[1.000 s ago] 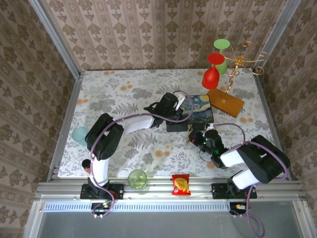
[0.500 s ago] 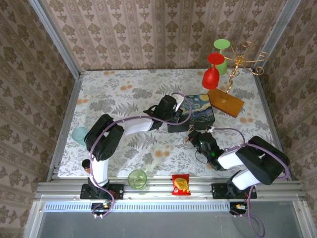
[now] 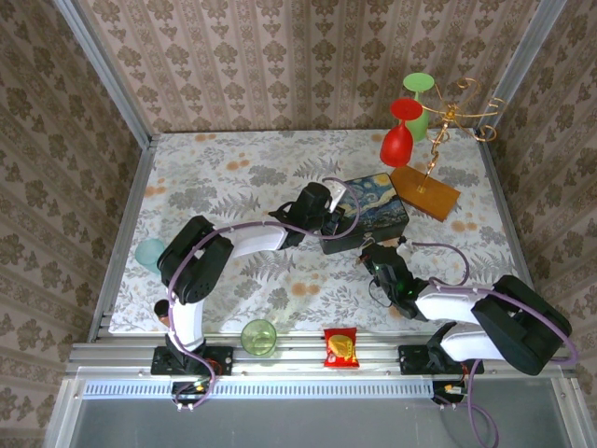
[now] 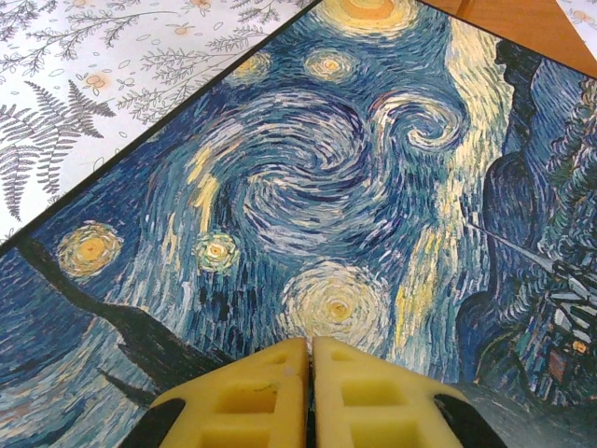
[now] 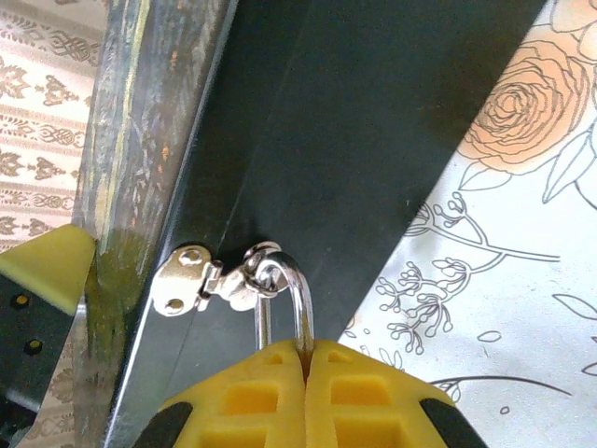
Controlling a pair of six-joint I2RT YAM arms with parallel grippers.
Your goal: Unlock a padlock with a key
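Observation:
The padlock's silver shackle (image 5: 284, 297) hangs from the small metal hasp (image 5: 190, 280) on the dark front of the starry-night box (image 3: 375, 209). Its brass body is hidden between the yellow fingers of my right gripper (image 5: 305, 348), which is shut on the padlock. In the top view that gripper (image 3: 371, 259) sits at the box's front edge. My left gripper (image 4: 310, 343) is shut with nothing between its fingers, its tips just over the painted lid (image 4: 326, 187). From above, it (image 3: 328, 213) rests at the box's left end. One left fingertip (image 5: 48, 267) shows beside the lid edge.
A gold rack on a wooden base (image 3: 425, 192) holds red and green wine glasses (image 3: 399, 140) behind the box. A green cup (image 3: 258, 337) and a red snack packet (image 3: 341, 347) lie at the near edge. A teal cup (image 3: 149, 254) stands at the left edge.
The box has turned, its right end swinging toward the back. My right gripper has risen slightly and turned, and the right arm has stretched out lower.

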